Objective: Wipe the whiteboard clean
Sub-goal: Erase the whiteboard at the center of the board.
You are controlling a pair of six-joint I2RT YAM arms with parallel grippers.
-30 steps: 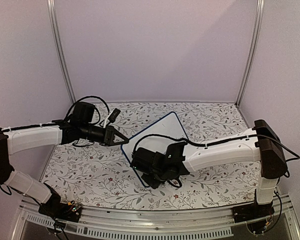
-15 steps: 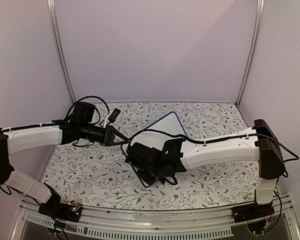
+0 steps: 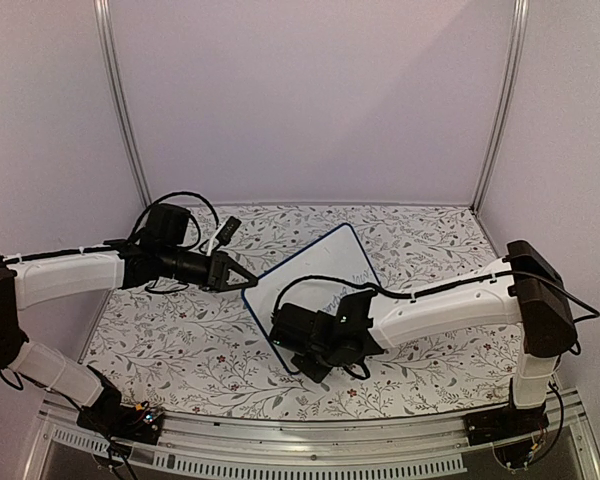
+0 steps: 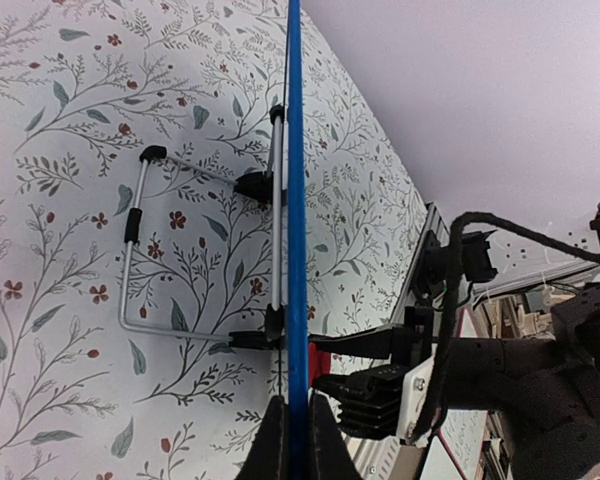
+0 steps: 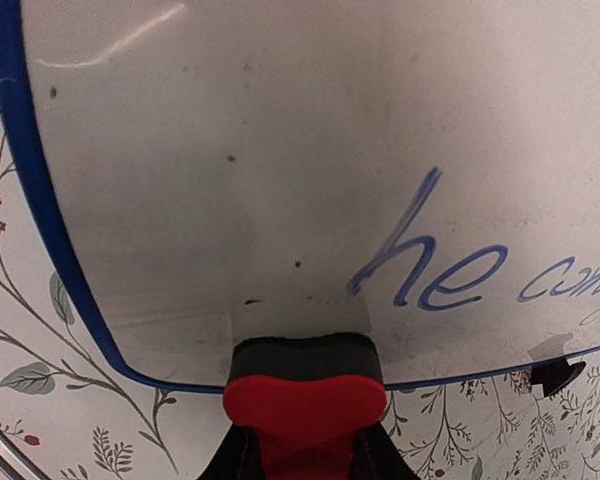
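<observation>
The whiteboard [image 3: 315, 265] stands tilted on its wire stand [image 4: 130, 262], blue-framed, with blue handwriting [image 5: 450, 275] on its right part. My left gripper [image 3: 248, 283] is shut on the board's left edge; in the left wrist view that frame [image 4: 296, 200] runs as a blue line into the closed jaws [image 4: 296, 445]. My right gripper [image 5: 302, 455] is shut on a red eraser block [image 5: 305, 385] whose black felt presses on the board near its lower edge, just left of the writing. In the top view the right gripper [image 3: 302, 345] sits over the board's near corner.
The table has a floral-patterned cover [image 3: 180, 340]. A small black part is fixed to the left arm near its gripper. Purple walls and metal posts [image 3: 125, 110] close in the back and sides. Cables loop off both wrists.
The right gripper with the eraser slid up and left across the board, then came back down and right towards the near edge. The board rocked slightly. The left gripper stayed put.
</observation>
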